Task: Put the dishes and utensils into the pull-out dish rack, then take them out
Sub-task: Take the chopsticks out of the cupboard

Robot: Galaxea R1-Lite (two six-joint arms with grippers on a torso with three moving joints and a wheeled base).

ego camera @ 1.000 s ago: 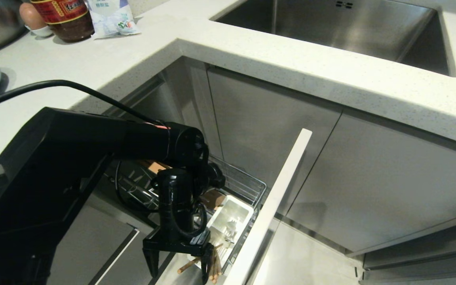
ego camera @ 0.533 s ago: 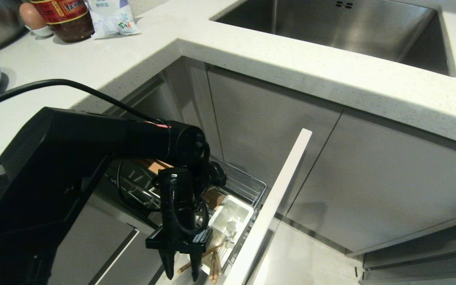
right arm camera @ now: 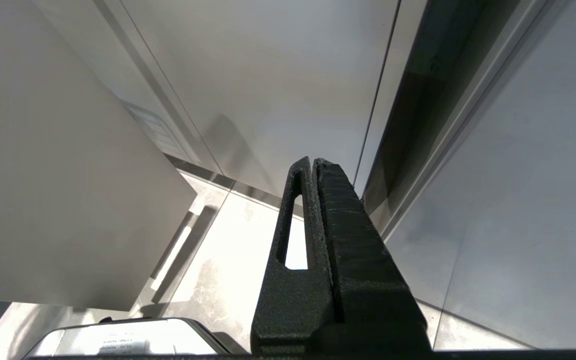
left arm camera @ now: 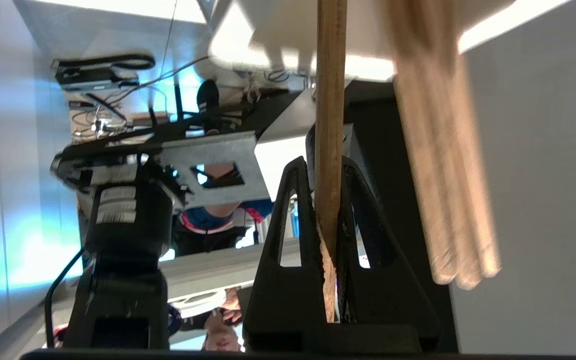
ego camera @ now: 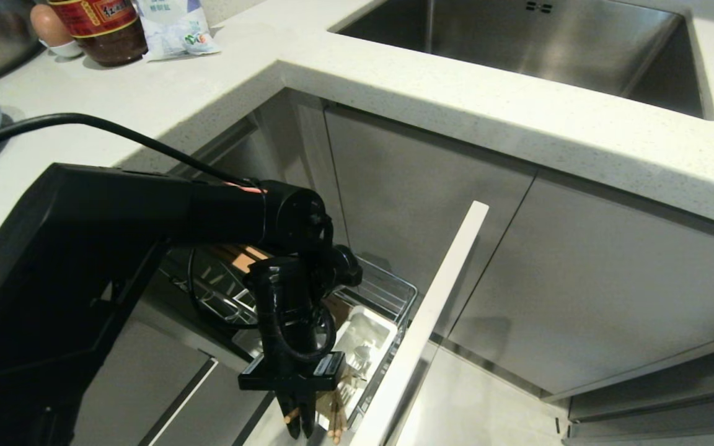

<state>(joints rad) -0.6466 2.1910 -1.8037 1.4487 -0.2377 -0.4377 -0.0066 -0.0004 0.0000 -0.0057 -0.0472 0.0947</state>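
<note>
Chopstick [left arm camera: 330, 125] pinched by left tool [left arm camera: 326, 200]

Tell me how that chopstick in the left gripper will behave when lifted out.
The chopstick looks like thin straight wood, so probably stiff and light. The left gripper is shut on it near one end only, so it may pivot or slip. The other chopsticks stand close beside it and could get nudged.

A steel sink [ego camera: 518, 43] sat in the pale countertop [ego camera: 468, 118]. Left of the sink stood a dark jar [ego camera: 106, 31], a white packet [ego camera: 174, 28] and an egg [ego camera: 47, 25].
</note>
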